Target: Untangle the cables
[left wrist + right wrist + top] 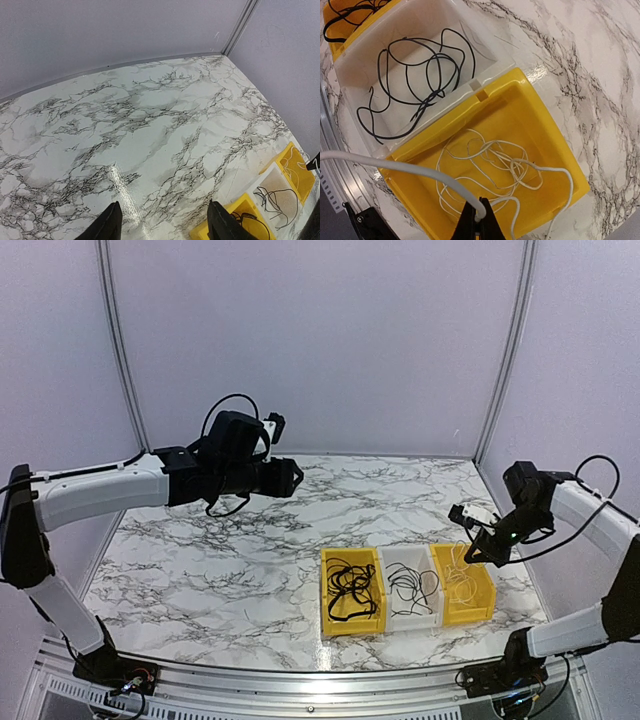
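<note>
Right gripper [480, 222] was pinched tight on a white cable [395, 165] just above the yellow end bin [545, 110]. Left gripper [165, 217] was spread, empty, well apart from that bin. Better to lower first, then release inside its walls.

Bright, even diffuse light, shadows soft. Glare streak on marble table [119, 186] in left wrist view. Slight softness on white cable [395, 166] nearest right wrist lens, rest sharp.

We see a white table [250, 540] veined in grey marble. Directly on it, close to its near edge and toward the right corner, three bins stand touching in a row: left yellow bin [325, 590], white bin [412, 621], right yellow bin [465, 617].
</note>
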Action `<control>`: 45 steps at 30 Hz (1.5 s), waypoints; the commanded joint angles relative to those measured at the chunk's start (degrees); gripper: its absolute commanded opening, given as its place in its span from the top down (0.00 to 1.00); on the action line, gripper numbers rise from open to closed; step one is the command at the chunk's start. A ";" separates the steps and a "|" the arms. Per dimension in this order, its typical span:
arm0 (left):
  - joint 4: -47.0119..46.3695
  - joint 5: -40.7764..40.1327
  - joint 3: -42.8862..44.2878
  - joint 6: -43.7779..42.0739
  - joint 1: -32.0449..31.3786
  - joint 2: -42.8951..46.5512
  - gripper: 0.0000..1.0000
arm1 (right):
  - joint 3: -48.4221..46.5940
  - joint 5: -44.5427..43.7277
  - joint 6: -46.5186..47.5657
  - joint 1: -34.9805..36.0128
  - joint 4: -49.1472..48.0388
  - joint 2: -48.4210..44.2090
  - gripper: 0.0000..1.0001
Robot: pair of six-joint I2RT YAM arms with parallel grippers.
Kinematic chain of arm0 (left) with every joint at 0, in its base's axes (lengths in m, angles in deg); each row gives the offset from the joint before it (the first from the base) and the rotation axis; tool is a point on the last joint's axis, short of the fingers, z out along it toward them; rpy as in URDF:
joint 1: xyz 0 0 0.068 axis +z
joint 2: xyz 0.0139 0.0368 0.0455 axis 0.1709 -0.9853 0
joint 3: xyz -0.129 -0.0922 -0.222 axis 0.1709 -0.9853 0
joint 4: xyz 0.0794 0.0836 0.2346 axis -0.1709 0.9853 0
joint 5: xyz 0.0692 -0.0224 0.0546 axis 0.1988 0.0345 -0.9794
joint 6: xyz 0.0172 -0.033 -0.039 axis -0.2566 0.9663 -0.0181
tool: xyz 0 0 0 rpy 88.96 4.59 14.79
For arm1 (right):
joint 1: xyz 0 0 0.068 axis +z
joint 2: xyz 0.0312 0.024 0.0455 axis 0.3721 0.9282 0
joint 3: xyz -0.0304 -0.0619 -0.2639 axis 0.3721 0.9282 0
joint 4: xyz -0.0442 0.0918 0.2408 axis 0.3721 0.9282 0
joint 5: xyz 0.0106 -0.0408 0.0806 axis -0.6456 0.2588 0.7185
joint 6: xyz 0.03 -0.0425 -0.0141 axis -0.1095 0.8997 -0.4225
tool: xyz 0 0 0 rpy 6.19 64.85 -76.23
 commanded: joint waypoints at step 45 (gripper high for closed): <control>-0.14 -1.31 -4.31 3.73 0.22 4.64 0.39 | -9.75 -15.40 -17.63 6.34 2.57 12.62 0.70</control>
